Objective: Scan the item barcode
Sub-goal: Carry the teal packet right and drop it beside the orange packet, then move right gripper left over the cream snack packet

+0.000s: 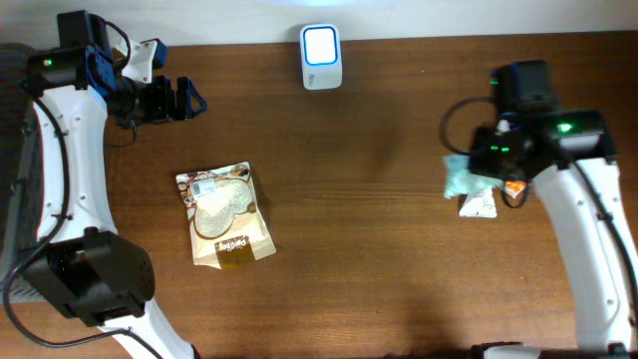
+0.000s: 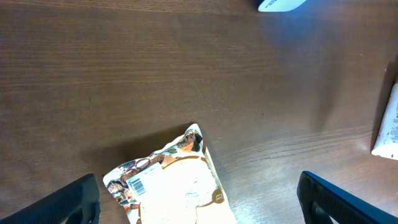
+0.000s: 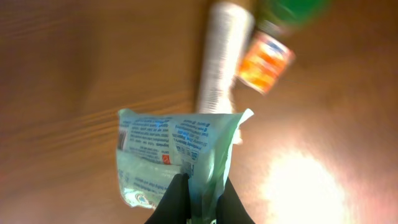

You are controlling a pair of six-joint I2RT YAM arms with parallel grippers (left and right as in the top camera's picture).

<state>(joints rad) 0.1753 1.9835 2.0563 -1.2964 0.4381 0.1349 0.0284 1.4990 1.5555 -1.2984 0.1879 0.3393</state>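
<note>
Looking across the dark wood-grain table, I see a white scanner glowing blue at its far edge. The left gripper hangs near the far left corner, jaws spread wide and empty. A tan snack pouch lies flat nearer the front. On the right side, the right gripper pinches a pale green packet tightly, beside a white tube.

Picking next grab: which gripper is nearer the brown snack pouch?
Left. The left gripper is open, just beyond the brown snack pouch toward the table's far edge. The right gripper is across the table, shut on a pale green packet.
</note>
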